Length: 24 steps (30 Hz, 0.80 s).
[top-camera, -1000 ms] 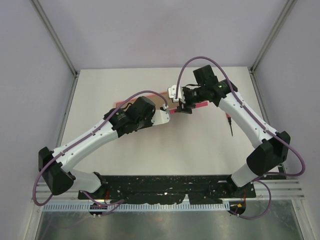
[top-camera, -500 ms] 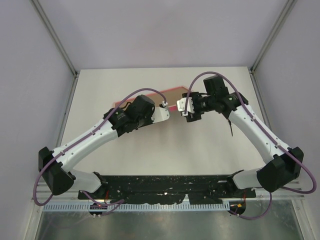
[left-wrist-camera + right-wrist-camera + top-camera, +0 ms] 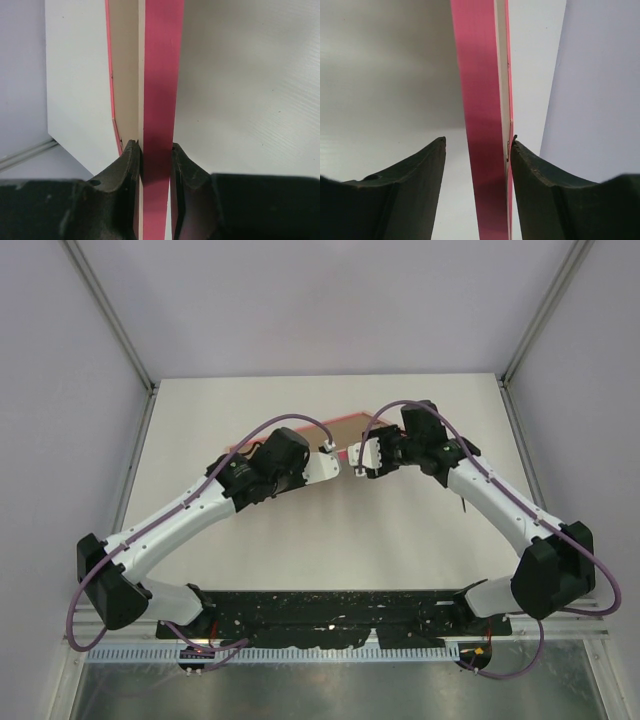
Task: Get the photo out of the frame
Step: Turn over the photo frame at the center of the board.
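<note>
The pink frame stands on edge over the table, held between the two arms. My left gripper is shut on its pink rim, one finger on each face. The frame's pale beige back shows to the left of the rim. My right gripper is open and straddles the same rim of the frame; its right finger touches the back edge and the left finger stands apart. From above, a brown back panel shows between the left gripper and the right gripper. The photo is hidden.
The white table is boxed in by pale walls with metal posts at the back corners. A thin dark object lies on the table beside the right forearm. The arm bases sit on a black rail at the near edge.
The right gripper drew off to the right and then came back left onto the frame's end, now straddling its rim. The left gripper kept its grip.
</note>
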Available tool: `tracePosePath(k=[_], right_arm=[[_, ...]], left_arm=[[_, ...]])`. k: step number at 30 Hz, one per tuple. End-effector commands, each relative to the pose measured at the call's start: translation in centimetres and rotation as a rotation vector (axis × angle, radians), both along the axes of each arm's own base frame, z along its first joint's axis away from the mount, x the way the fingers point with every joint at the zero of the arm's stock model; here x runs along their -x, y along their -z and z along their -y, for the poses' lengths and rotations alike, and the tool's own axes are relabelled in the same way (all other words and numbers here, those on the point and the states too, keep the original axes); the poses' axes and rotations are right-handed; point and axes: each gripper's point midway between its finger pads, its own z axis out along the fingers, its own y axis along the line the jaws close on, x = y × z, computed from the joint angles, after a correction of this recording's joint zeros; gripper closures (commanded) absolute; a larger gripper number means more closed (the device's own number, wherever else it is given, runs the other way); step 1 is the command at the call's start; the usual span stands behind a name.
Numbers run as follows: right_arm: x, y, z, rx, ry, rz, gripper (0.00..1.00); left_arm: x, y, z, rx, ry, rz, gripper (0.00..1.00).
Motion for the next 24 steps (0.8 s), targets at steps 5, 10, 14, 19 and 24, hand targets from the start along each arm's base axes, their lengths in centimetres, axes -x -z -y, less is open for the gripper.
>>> tracePosePath(k=[5,10,14,19,24], right_arm=[[-1.9,-1.8,-0.2,-0.015,0.02,0.094,0.76],[-1.2,-3.0,-0.3,-0.019,0.004,0.069,0.83],[-0.2,-3.8,-0.6,-0.024,-0.018,0.01,0.89],[0.7,-4.8,-1.0,-0.04,-0.055,-0.039,0.92],[1.8,-5.2,-1.2,-0.048,-0.086,-0.073,0.92]], left_arm=[[0.0,-2.0,0.4,0.082,-0.022,0.013,1.0],[0.4,-2.0,0.4,0.056,0.009,-0.012,0.96],[1.1,-2.2,0.7,0.058,0.048,-0.033,0.52],[1.6,-2.4,1.3,0.037,0.105,-0.021,0.25],[1.5,-1.7,1.9,-0.014,0.133,-0.047,0.29]])
